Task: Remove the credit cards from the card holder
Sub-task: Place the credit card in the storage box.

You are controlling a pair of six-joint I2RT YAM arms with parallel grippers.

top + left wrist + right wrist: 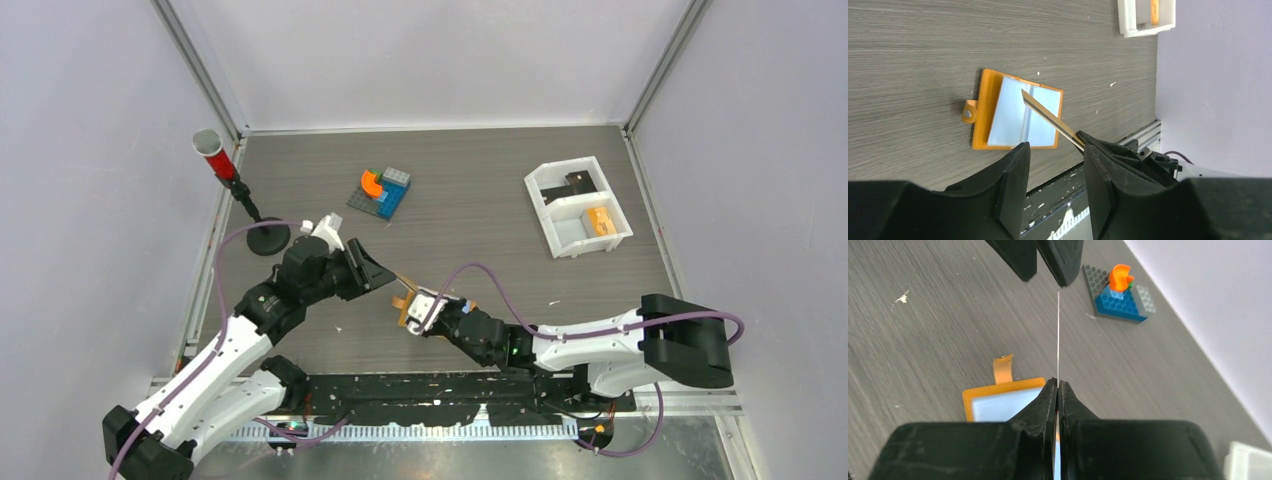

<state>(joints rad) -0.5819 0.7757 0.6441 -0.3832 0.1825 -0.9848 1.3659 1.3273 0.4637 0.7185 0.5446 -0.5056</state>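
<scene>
The card holder point(1018, 114) lies open on the table, tan-orange with pale blue sleeves and a small tab on its left edge. It also shows under my right gripper in the right wrist view point(998, 402) and in the top view point(404, 312). My right gripper point(1058, 382) point(416, 302) is shut on a thin gold-tan credit card point(1048, 117) and holds it edge-on point(1058, 335), slanting up above the holder. My left gripper point(1055, 165) point(380, 272) is open, just beyond the card's far end, with nothing between its jaws.
A white two-compartment tray point(560, 235) stands at the back right, with an orange block point(600, 220) and a dark item inside. A brick plate with an orange piece point(382, 192) sits at the back middle. A red-topped stand point(228, 175) is at the left wall.
</scene>
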